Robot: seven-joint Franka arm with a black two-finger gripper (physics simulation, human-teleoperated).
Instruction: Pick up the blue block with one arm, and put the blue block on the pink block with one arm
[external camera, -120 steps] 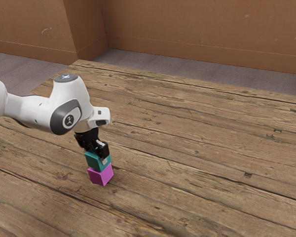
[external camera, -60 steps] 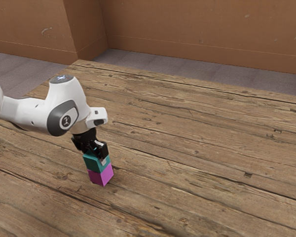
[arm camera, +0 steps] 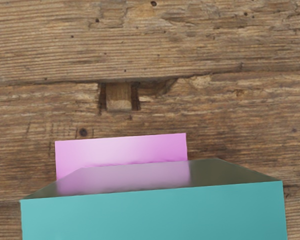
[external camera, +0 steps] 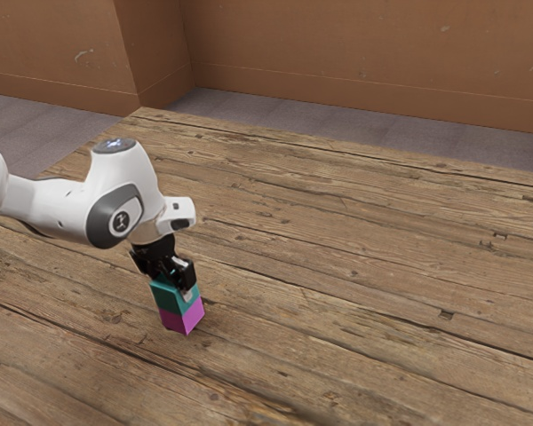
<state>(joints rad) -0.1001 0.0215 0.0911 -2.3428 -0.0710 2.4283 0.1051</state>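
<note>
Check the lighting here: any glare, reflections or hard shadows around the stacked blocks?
Exterior view: even, soft light, no glare on the wooden table, no hard-edged shadow by the pink block. Wrist view: the blue block has a dark upper face carrying a pink reflection of the pink block.

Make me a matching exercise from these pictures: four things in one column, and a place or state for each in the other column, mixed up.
1. blue block
2. pink block
3. claw
4. table

A. made of rough wooden planks
B. shut on a block
C. on top of another block
D. directly on the wood, under a block

Pairs: 1-C, 2-D, 3-B, 4-A
</note>
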